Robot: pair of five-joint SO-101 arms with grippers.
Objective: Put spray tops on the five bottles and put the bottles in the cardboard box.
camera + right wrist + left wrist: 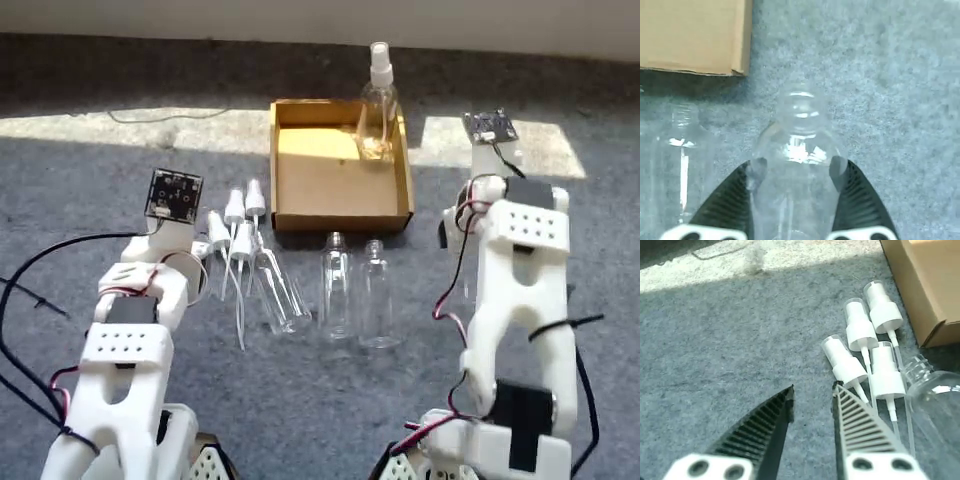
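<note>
The box point(340, 220) sits at the middle of the table point(80, 200). A capped bottle point(378, 110) stands inside it, in the far corner on the right arm's side.

Four loose spray tops point(234, 208) lie in a cluster just off the box's near corner on the left arm's side. A lying bottle point(278, 292) rests beside them, its neck towards the box. Two other bottles point(335, 290), both uncapped, lie side by side just in front of the box's near wall.

The left gripper point(812, 392) hangs over the table next to the spray tops point(860, 330), on the side away from the box. Its fingers are spread and hold nothing, and one fingertip is just beside the nearest top.

The right gripper point(795, 172) is low, in front of the box's near corner on its own side. Its fingers clasp both sides of a fifth bottle point(799, 130), which is uncapped and is next to one of the lying ones.
</note>
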